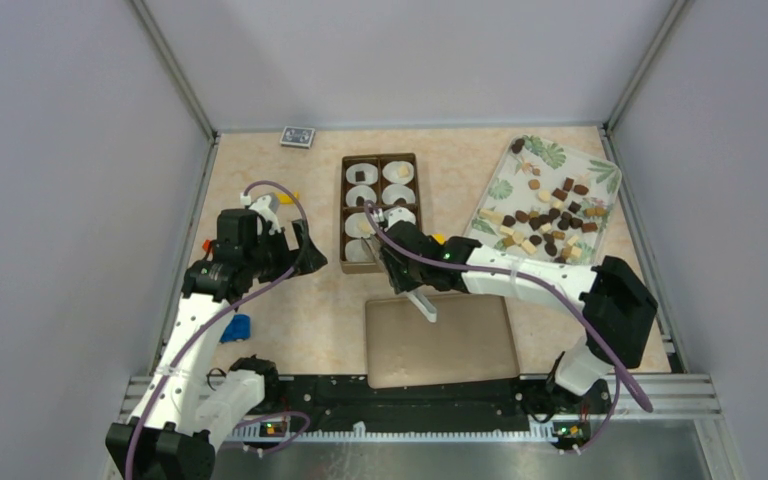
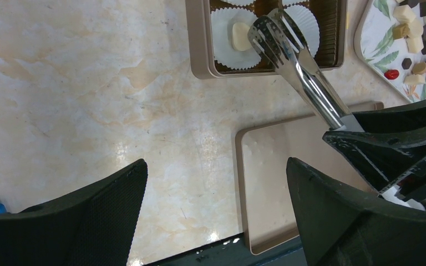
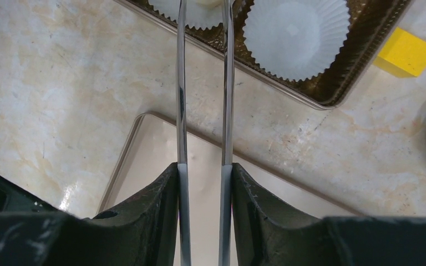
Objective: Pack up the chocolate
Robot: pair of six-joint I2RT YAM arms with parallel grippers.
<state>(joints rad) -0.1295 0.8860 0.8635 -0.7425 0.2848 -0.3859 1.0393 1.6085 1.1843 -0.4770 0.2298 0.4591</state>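
Observation:
Several small dark, brown and cream chocolate pieces [image 1: 550,215] lie on a leaf-print tray [image 1: 600,170] at the back right. A brown box [image 1: 345,215] holds white paper cups, some with one piece inside. My right gripper [image 1: 402,268] is shut on metal tongs [image 1: 385,245] whose tips reach over the box's near cups. In the left wrist view the tongs [image 2: 297,64] hover beside a cup with a cream piece [image 2: 238,36]. In the right wrist view the gripper [image 3: 202,174] clamps both tong arms [image 3: 180,94]. My left gripper [image 1: 298,248] is open and empty left of the box, also in its wrist view [image 2: 216,166].
The flat brown lid [image 1: 440,340] lies near the front edge, under the right arm. A yellow block [image 3: 405,52] sits by the box's right side. A blue object [image 1: 235,327] lies at the left front and a small patterned card box [image 1: 297,137] at the back.

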